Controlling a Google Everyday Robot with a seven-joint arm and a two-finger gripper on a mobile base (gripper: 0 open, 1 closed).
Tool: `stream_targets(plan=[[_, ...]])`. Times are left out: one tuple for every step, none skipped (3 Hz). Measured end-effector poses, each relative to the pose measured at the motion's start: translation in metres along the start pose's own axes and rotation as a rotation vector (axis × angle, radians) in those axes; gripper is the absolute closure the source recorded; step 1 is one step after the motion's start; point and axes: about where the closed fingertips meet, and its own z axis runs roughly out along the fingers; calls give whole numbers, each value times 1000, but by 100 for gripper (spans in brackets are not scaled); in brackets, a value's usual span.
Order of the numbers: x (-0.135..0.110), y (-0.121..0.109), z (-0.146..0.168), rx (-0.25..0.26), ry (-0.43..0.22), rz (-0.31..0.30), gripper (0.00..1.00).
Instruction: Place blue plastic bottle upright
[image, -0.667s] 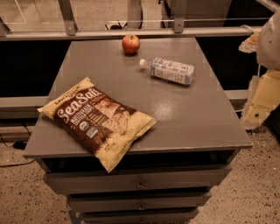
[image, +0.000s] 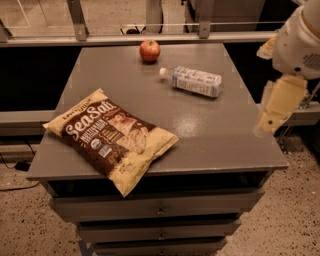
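The blue plastic bottle (image: 192, 81) lies on its side on the grey table (image: 210, 135), at the back right, with its white cap pointing left toward the apple (image: 149, 50). It is clear and pale bluish with a white-and-blue label. My gripper (image: 272, 117) hangs at the table's right edge, to the right of the bottle and nearer the front, not touching it. The white arm housing (image: 300, 45) rises above it at the right edge of the view.
A large brown and yellow "Sea Salt" chip bag (image: 112, 137) lies at the table's front left, overhanging the front edge. Drawers (image: 160, 210) sit under the tabletop. A metal railing (image: 150, 37) runs behind the table.
My arm and gripper have moved left, closer to the table's right edge. The bottle, apple and chip bag have not moved.
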Motion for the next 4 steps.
stream_targets(plan=[[-39, -27, 34, -17, -34, 0, 0], [-77, -65, 73, -18, -56, 24, 0], [-107, -99, 114, -26, -58, 78, 0], [-133, -127, 152, -24, -36, 130, 0]])
